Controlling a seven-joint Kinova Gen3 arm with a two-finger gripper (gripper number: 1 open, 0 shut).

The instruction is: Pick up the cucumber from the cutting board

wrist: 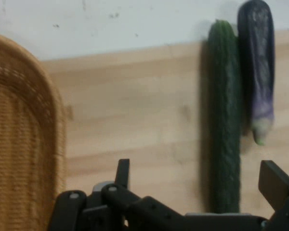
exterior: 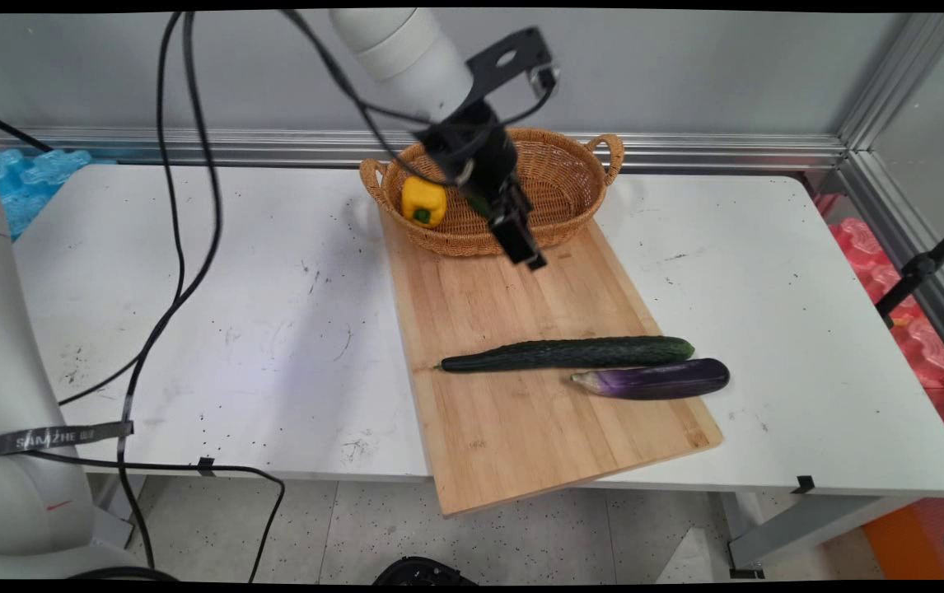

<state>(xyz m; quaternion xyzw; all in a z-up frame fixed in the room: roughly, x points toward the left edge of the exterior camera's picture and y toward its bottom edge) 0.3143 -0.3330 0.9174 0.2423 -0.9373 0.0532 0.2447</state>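
My gripper (exterior: 525, 247) hangs open and empty over the near rim of a wicker basket (exterior: 595, 177), above the far end of a wooden cutting board (exterior: 521, 412). In the basket lies a yellow bell pepper (exterior: 423, 202), with something green beside it, partly hidden by the hand. A long cucumber (exterior: 571, 354) lies across the board, and a purple eggplant (exterior: 653, 380) rests just in front of it at the board's right edge. The hand view has the gripper (wrist: 200, 180) above the board (wrist: 135, 110), the basket (wrist: 19, 144) on the left, and the cucumber (wrist: 225, 120) and eggplant (wrist: 257, 67) side by side on the right.
The board's near end juts past the white table's (exterior: 233, 329) front edge. Black cables (exterior: 184, 247) hang over the table's left half. Blue foam (exterior: 27, 177) lies at the back left, pink foam (exterior: 917, 329) and a black stand leg (exterior: 925, 268) at the right.
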